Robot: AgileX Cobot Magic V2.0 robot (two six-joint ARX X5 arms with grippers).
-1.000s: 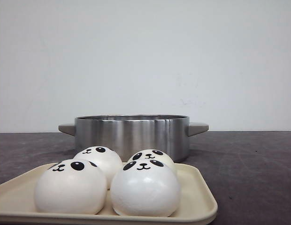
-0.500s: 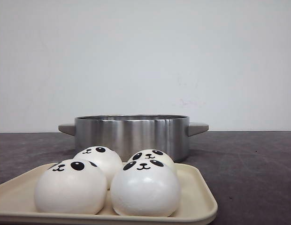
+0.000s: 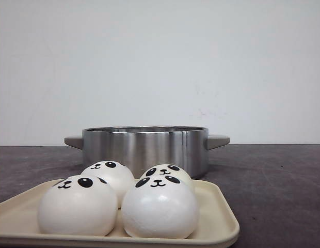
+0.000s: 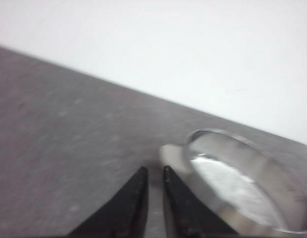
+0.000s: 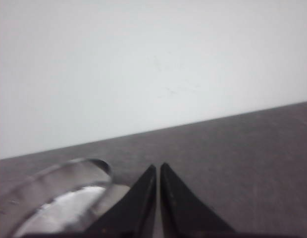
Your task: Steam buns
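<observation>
Four white panda-face buns [image 3: 118,202] are sitting on a cream plastic tray [image 3: 220,222], just before the shiny steel pot [image 3: 144,149], waiting. Left claw [image 4: 154,174] and right claw [image 5: 158,170] are staying nearly closed, holding nothing.

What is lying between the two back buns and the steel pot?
Nothing shows there in the front view: only the tray's far rim, then the pot. The back buns hide the gap itself.

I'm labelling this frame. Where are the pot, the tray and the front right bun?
pot [image 3: 144,150], front view, middle of its steel side wall
tray [image 3: 222,219], front view, bare right rim
front right bun [image 3: 160,212], front view, white dome below the face
</observation>
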